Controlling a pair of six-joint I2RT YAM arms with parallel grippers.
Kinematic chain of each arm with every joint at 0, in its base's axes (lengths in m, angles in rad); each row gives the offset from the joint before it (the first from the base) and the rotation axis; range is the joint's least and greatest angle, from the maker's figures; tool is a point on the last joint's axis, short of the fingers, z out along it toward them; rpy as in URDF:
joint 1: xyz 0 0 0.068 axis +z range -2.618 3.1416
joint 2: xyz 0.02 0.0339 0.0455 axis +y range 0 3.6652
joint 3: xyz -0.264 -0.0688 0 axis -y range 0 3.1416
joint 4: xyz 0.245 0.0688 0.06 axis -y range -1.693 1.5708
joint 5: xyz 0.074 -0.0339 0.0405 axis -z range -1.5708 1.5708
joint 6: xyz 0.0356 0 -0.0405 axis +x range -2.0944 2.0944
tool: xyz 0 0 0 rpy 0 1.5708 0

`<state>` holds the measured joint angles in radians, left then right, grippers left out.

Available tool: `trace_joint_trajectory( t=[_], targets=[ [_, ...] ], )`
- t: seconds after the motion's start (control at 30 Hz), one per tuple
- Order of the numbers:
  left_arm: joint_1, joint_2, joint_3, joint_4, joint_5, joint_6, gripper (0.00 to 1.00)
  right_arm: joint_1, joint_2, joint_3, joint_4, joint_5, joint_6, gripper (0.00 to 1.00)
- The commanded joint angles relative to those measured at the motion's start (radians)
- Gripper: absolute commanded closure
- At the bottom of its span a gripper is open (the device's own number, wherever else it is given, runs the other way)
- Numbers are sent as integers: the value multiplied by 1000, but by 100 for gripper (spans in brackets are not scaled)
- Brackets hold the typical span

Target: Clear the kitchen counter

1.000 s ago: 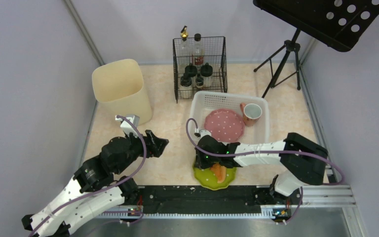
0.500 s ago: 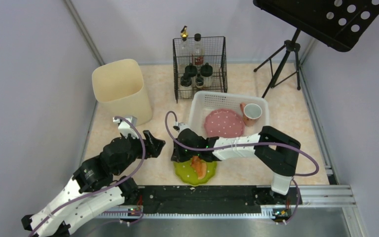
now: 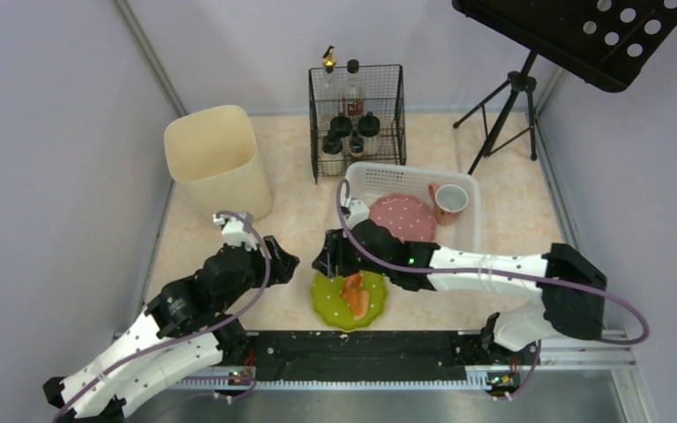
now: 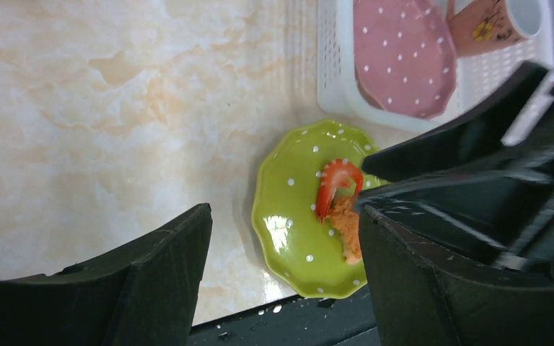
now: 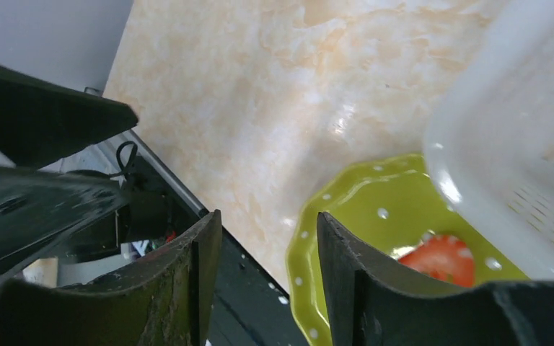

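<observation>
Nearest the arm bases, a lime-green, white-dotted scalloped plate [image 3: 339, 310] sits at the front edge of the kitchen counter [image 3: 304, 207], the beige-pink marbled stone surface. It carries a curled red shrimp [image 4: 335, 184] and an orange scrap [image 4: 346, 231], probably leftover food, though the view is too coarse to be sure. The right gripper [image 5: 267, 227] hovers at the plate's far-left rim, fingers parted with nothing between them. The left gripper [image 4: 283, 216] hangs just beside it, fingers spread wide and empty, seemingly placed to take the plate. Behind, a white perforated plastic basket [image 3: 361, 174] holds a pink dotted plate [image 3: 401, 216] and a floral mug [image 3: 450, 201], so dishes look meant to gather there. Farther back stand a cream plastic bin [image 3: 216, 159], likely for scraps, and a black wire crate [image 3: 357, 123] of bottles.
</observation>
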<state>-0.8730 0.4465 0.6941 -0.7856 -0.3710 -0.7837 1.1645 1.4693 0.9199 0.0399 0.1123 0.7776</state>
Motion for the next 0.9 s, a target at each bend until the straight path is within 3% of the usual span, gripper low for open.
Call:
trace_joint_trajectory(
  t=[0.0,0.2,0.5,0.87],
  targets=[
    [-3,74,-71,124,96,-26,21,8,-156,-78,-141,103,-36,48],
    [-3,188,-158,268,245,-24,21,8,-358,-175,-333,206,-44,45],
    [11,275,-266,369,339,-35,19,7,-618,-291,-503,233,0,44],
    [307,292,-479,620,698,-20,22,7,-706,-375,-558,149,30,44]
  ],
)
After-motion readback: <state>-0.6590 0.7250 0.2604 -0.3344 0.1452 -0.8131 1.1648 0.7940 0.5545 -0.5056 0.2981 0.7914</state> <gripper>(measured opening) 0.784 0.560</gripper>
